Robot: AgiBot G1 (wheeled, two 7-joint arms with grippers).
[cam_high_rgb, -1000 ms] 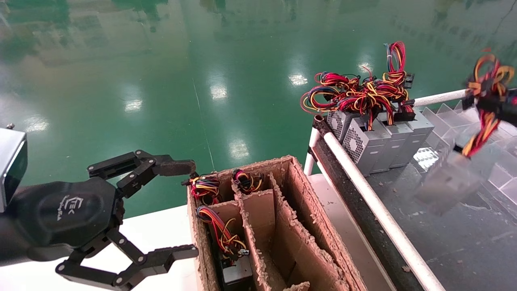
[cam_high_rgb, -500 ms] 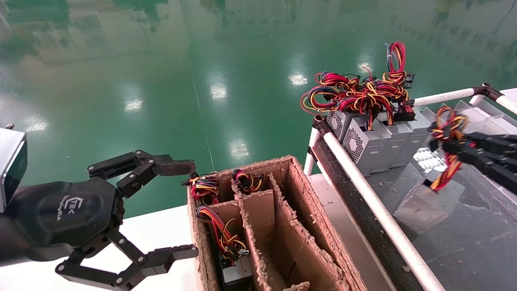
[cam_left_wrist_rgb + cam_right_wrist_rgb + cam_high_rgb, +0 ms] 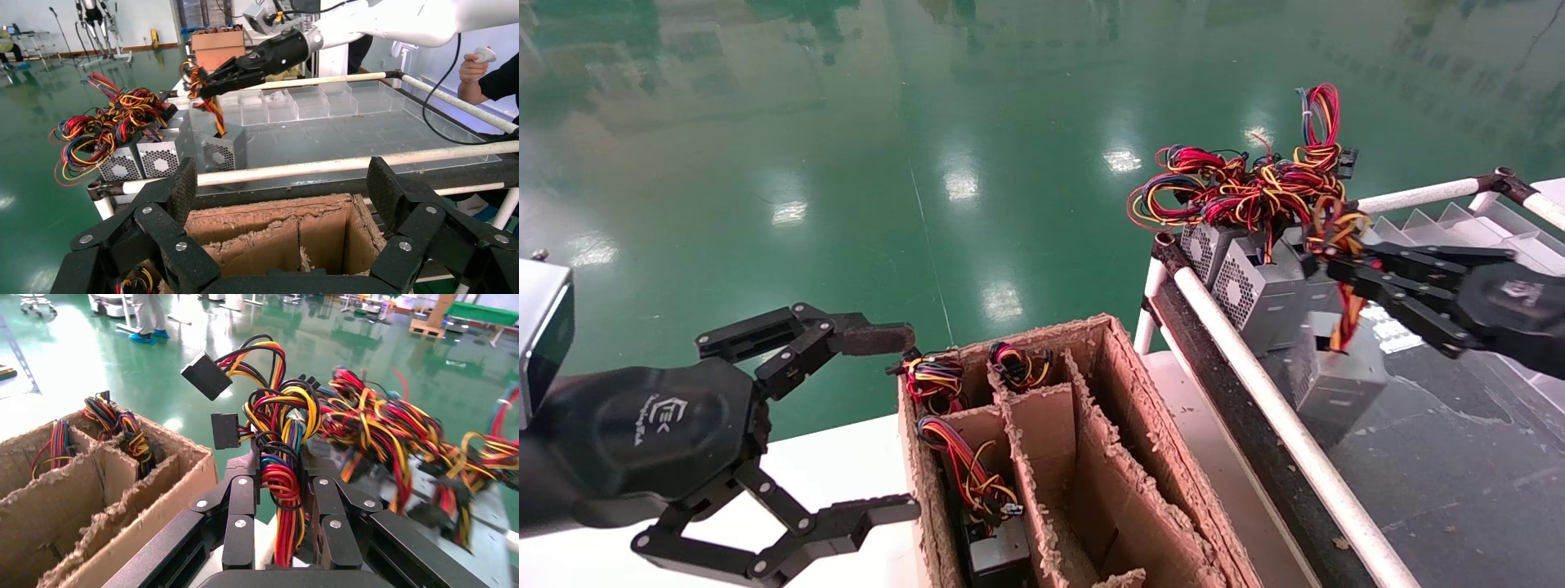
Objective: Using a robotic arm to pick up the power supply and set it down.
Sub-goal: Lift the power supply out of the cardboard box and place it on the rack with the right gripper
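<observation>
The right gripper [image 3: 1324,253] is closed on the wire bundle [image 3: 283,459] of the power supply [image 3: 1332,371], and the right wrist view shows the red, yellow and black wires pinched between its two fingers [image 3: 240,530]. The grey box hangs below the gripper by these wires, tilted, and its lower edge looks to be touching or just above the dark desk [image 3: 1459,474]; I cannot tell which. It is just beside the row of similar power supplies [image 3: 1258,286] that stand at the far end of the desk, close to the white rail [image 3: 1283,425]. I judge that the step in hand is the setting down. To do it well, the gripper should go down slowly and straight, so that the hanging box does not swing into the row — a box held only by its wires turns easily. The base should lie flat on the desk before the fingers open, otherwise it may tip over toward the rail. Also the loops of this bundle are very near the tangled wires of the row [image 3: 1238,192], so the gripper should leave upward and away from the row, to avoid catching them. The left gripper [image 3: 891,425] is wide open and holds nothing; it is parked beside the cardboard box [image 3: 1164,457] with dividers, on the side away from the rail.
</observation>
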